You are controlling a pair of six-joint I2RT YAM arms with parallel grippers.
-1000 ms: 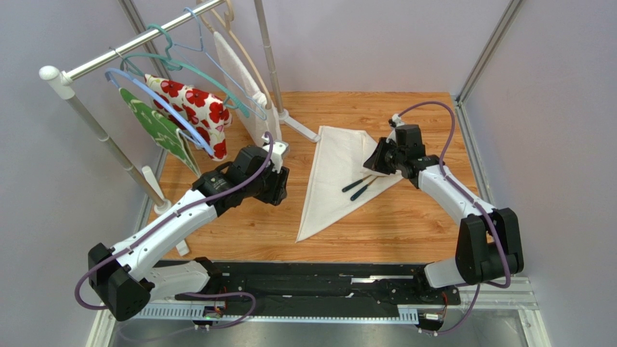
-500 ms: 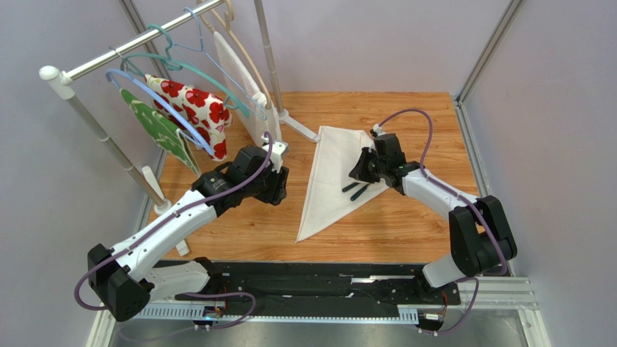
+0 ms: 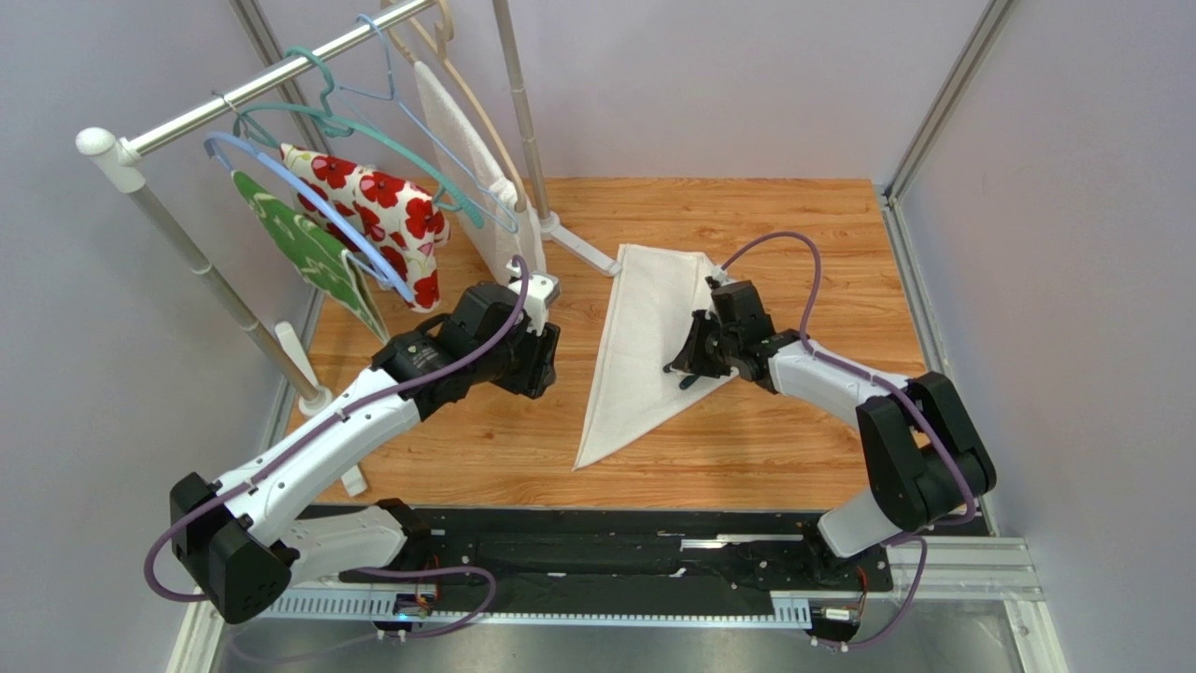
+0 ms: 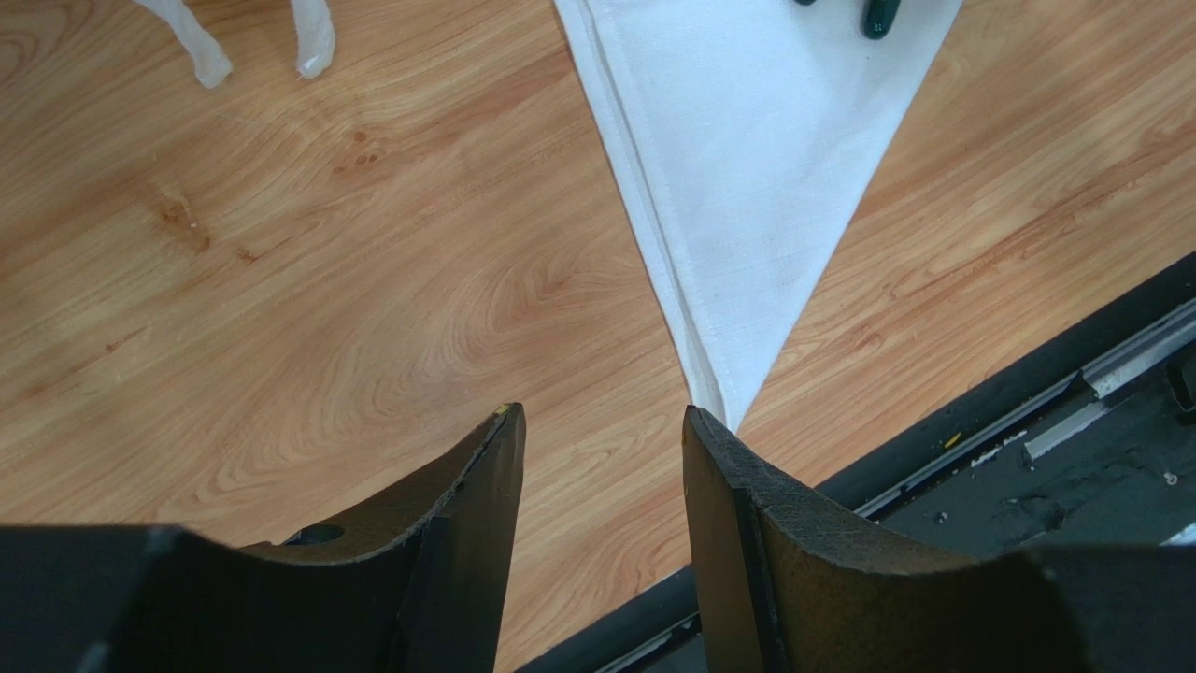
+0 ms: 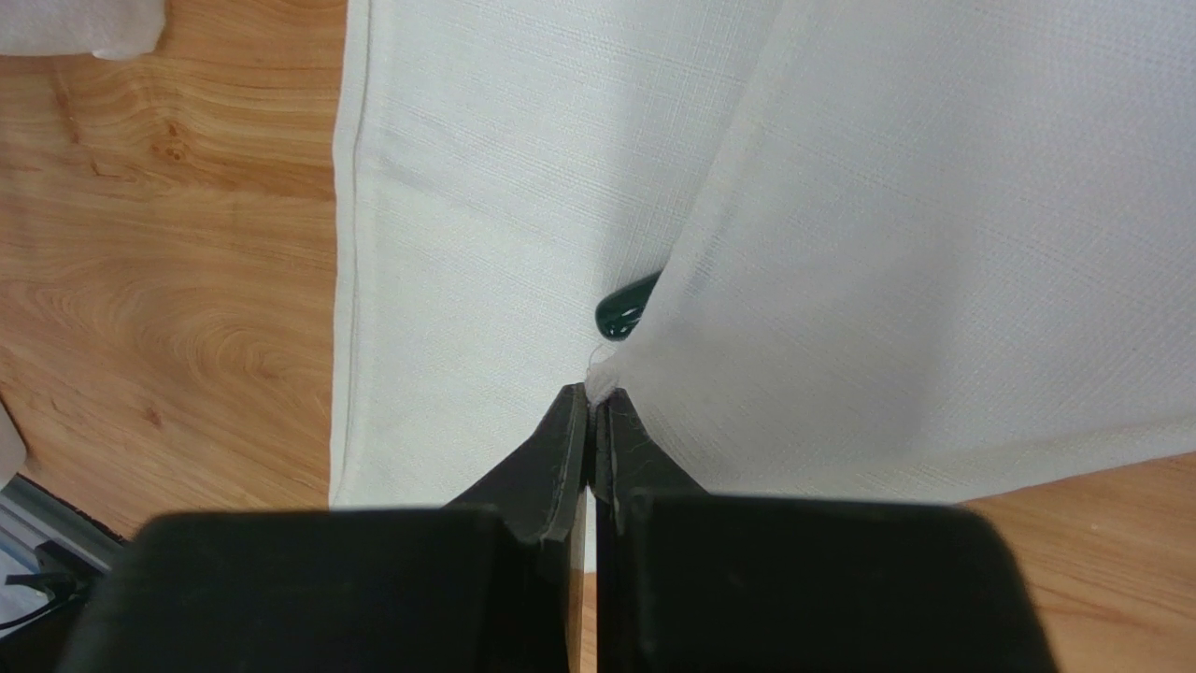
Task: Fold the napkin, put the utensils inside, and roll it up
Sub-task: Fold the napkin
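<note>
Over the utensils (image 5: 626, 306), pinched the limp, light napkin (image 5: 477, 211) by its corner in the right gripper (image 5: 593, 407), with left gripper (image 4: 601, 435) gaping empty.

The napkin (image 3: 646, 337) in mid-frame is showing plain off-white with a fine weave, and the utensil handle (image 5: 626, 307) is gleaming dark green. The table (image 3: 492, 435) is glowing orange-brown with wavy wood grain. At upper left, the flowered cloth (image 3: 376, 204) is displaying red blooms on white, and the green cloth (image 3: 302, 250) is carrying pale markings. The arms (image 3: 337, 421) are wearing white and black and trailing purple cables (image 3: 769, 237).
</note>
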